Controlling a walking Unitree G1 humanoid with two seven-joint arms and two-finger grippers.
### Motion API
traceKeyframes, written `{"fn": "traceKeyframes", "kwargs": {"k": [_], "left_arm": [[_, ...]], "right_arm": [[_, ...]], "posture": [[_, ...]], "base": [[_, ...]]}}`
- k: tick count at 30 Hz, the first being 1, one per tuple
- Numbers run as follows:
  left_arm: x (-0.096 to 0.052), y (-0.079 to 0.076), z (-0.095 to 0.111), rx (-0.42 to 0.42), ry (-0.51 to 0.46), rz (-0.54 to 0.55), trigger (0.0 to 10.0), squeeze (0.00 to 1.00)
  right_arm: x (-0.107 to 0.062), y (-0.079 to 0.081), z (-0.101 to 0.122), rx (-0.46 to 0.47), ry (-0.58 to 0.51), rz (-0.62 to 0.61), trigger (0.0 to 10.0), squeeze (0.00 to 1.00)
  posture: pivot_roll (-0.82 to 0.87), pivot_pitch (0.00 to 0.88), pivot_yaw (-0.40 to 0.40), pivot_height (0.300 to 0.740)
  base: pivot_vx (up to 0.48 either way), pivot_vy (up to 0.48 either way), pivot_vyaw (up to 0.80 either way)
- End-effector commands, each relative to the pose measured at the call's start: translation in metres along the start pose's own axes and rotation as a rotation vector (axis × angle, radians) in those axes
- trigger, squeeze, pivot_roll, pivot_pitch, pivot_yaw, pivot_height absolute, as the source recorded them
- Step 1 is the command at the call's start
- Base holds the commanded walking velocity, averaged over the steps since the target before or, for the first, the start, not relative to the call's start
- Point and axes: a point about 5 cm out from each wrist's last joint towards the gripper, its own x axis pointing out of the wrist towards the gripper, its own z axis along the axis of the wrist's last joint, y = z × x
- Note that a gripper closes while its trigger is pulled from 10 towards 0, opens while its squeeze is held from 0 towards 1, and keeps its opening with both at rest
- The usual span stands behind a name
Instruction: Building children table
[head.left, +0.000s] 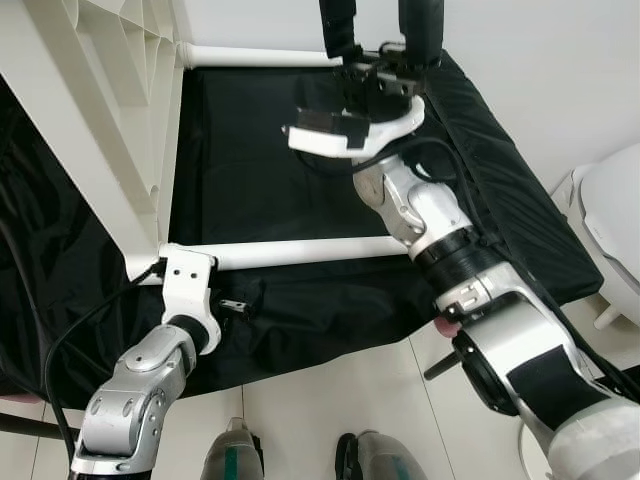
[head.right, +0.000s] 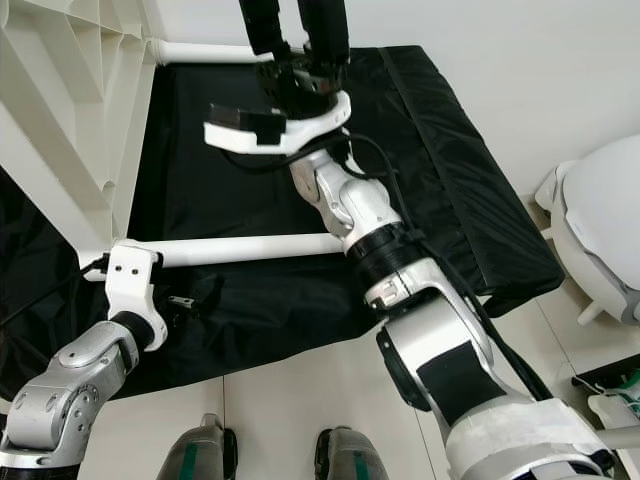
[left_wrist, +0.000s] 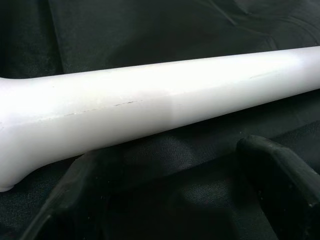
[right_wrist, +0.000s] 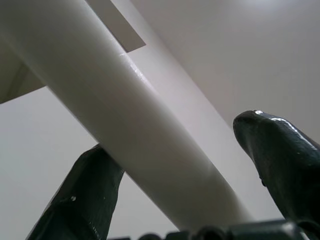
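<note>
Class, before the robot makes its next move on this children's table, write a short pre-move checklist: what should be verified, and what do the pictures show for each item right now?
1. Right gripper around a raised table leg: ok, one black finger shows on each side of the white tube.
2. Right fingers clamped tight on that leg: cannot tell, contact is unclear.
3. Left gripper at the near table leg: ok, the tube runs just beyond the fingers.
4. Left grip on the near leg: not ok, the fingers are open and apart from the tube.
5. Both legs joined to the white tabletop: cannot tell, the joints are partly hidden.
6. Black cloth under the parts: ok.
</note>
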Motion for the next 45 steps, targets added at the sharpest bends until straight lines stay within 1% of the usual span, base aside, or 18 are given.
{"fn": "traceKeyframes", "kwargs": {"k": [1, 2, 4, 6, 7, 10, 13, 16, 19, 20, 22, 25, 29, 32, 34, 40, 42, 45], "left_arm": [[0.001, 0.004, 0.003, 0.007, -0.021, 0.037, 10.0, 0.0], [0.0, 0.004, 0.003, 0.005, -0.024, 0.04, 10.0, 0.0], [0.0, 0.004, 0.003, 0.005, -0.024, 0.04, 10.0, 0.0], [0.0, 0.004, 0.004, 0.002, -0.025, 0.04, 10.0, 0.0], [0.0, 0.004, 0.004, 0.002, -0.025, 0.04, 10.0, 0.0], [0.001, 0.003, 0.003, 0.0, -0.02, 0.034, 10.0, 0.0], [0.001, 0.003, 0.003, 0.001, -0.019, 0.032, 10.0, 0.0], [0.004, 0.002, 0.003, 0.001, -0.017, 0.019, 10.0, 0.0], [0.005, 0.001, 0.003, 0.003, -0.016, 0.013, 10.0, 0.0], [0.005, 0.001, 0.003, 0.003, -0.016, 0.013, 10.0, 0.0], [0.007, 0.0, 0.003, 0.004, -0.016, 0.009, 10.0, 0.0], [0.008, 0.0, 0.004, 0.004, -0.019, 0.005, 10.0, 0.0], [0.01, 0.0, 0.005, 0.005, -0.02, 0.001, 10.0, 0.0], [0.01, 0.0, 0.005, 0.013, -0.02, -0.011, 10.0, 0.0], [0.01, 0.0, 0.006, 0.012, -0.02, -0.014, 10.0, 0.0], [0.012, 0.001, 0.005, 0.018, -0.012, -0.026, 10.0, 0.0], [0.015, -0.001, 0.005, 0.022, -0.004, -0.045, 10.0, 0.0], [0.016, -0.001, 0.004, 0.023, -0.001, -0.05, 10.0, 0.0]], "right_arm": [[0.01, -0.001, 0.004, 0.035, -0.002, -0.01, 10.0, 0.0], [0.022, -0.001, 0.004, 0.068, 0.012, 0.054, 10.0, 0.0], [0.022, -0.001, 0.004, 0.068, 0.012, 0.054, 10.0, 0.0], [0.032, -0.002, 0.002, 0.11, 0.047, 0.143, 10.0, 0.0], [0.032, -0.002, 0.002, 0.11, 0.047, 0.143, 10.0, 0.0], [0.048, -0.005, -0.003, 0.138, 0.058, 0.318, 10.0, 0.0], [0.05, -0.005, -0.003, 0.132, 0.05, 0.346, 10.0, 0.0], [0.057, -0.007, -0.005, 0.13, 0.019, 0.464, 10.0, 0.0], [0.061, -0.014, -0.005, 0.14, 0.001, 0.513, 10.0, 0.0], [0.061, -0.014, -0.005, 0.14, 0.001, 0.513, 10.0, 0.0], [0.061, -0.022, -0.006, 0.162, -0.004, 0.539, 10.0, 0.0], [0.051, -0.031, -0.009, 0.19, 0.002, 0.596, 10.0, 0.0], [0.043, -0.035, -0.012, 0.211, 0.032, 0.658, 10.0, 0.0], [0.03, -0.04, -0.014, 0.25, 0.068, 0.717, 10.0, 0.0], [0.028, -0.042, -0.014, 0.251, 0.068, 0.726, 10.0, 0.0], [0.027, -0.048, -0.013, 0.286, 0.079, 0.795, 10.0, 0.0], [0.035, -0.054, -0.013, 0.301, 0.051, 0.842, 10.0, 0.0], [0.039, -0.056, -0.013, 0.299, 0.036, 0.852, 10.0, 0.0]], "posture": [[0.14, 0.045, -0.012, 0.74], [0.13, 0.05, -0.011, 0.74], [0.13, 0.05, -0.011, 0.74], [0.12, 0.054, -0.007, 0.74], [0.12, 0.054, -0.007, 0.74], [0.09, 0.056, 0.01, 0.74], [0.09, 0.056, 0.01, 0.74], [0.06, 0.058, 0.022, 0.74], [0.05, 0.059, 0.024, 0.74], [0.05, 0.059, 0.024, 0.74], [0.04, 0.059, 0.026, 0.74], [0.03, 0.062, 0.032, 0.74], [0.03, 0.063, 0.038, 0.74], [0.02, 0.064, 0.047, 0.74], [0.02, 0.067, 0.052, 0.74], [-0.02, 0.066, 0.082, 0.74], [-0.03, 0.065, 0.09, 0.74], [-0.04, 0.065, 0.091, 0.74]], "base": [[0.0, 0.0, 0.0], [0.0, 0.0, 0.0], [0.0, 0.0, 0.0], [0.0, 0.0, 0.0], [0.0, 0.0, 0.0], [0.0, 0.0, 0.0], [0.0, 0.0, 0.0], [0.0, 0.0, 0.0], [0.0, 0.0, 0.0], [0.0, 0.0, 0.0], [0.0, 0.0, 0.0], [0.0, 0.0, 0.0], [0.0, 0.0, 0.0], [0.0, 0.0, 0.0], [0.0, 0.0, 0.0], [0.0, 0.0, 0.0], [0.0, 0.0, 0.0], [0.0, 0.0, 0.0]]}}
